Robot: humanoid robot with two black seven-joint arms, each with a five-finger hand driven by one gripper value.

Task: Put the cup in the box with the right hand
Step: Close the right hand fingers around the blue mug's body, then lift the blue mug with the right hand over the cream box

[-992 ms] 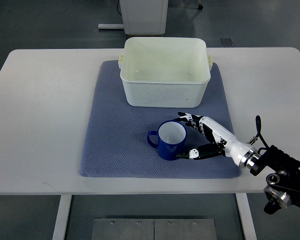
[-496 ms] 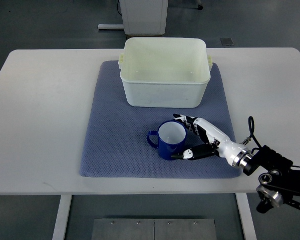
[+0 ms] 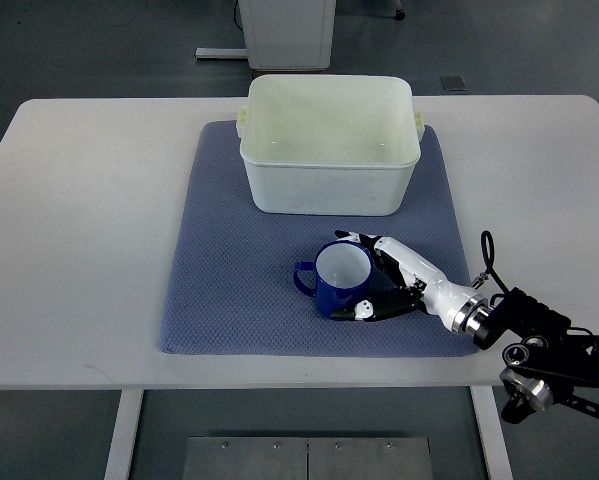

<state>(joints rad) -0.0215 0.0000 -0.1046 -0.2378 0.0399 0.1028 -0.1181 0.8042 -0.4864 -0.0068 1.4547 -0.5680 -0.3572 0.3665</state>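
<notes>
White table (image 3: 89,230), spanning nearly the whole width of the view, seen from steeply above. Grey-blue textured mat (image 3: 229,270) laid flat on its centre, reaching from the far half of the tabletop almost to the near edge. Cream plastic box (image 3: 329,190), rectangular, open-topped and empty, stood on the far part of the mat, with small lugs at its left and right ends. Base of a pale cabinet (image 3: 287,35) visible on the floor beyond the table.

Right arm, entered from the lower right corner of the picture: black jointed wrist section off the table's near edge, then a silver collar, then a white forearm shell angled up and to the left over the mat. Right hand (image 3: 379,280), white with black joints, placed against the right side of the cup. Fingers (image 3: 351,239) curved around the cup's far right rim; thumb (image 3: 351,313) brought in low at the cup's near right wall. Hand closed about the cup in a partial wrap, apparently touching it on both sides; firmness of the hold not decidable from this view.

Blue cup (image 3: 339,282), white inside, stood upright on the mat, near the box's front wall but apart from it, outside the box. Handle (image 3: 303,277) pointed to the left, away from the hand.
</notes>
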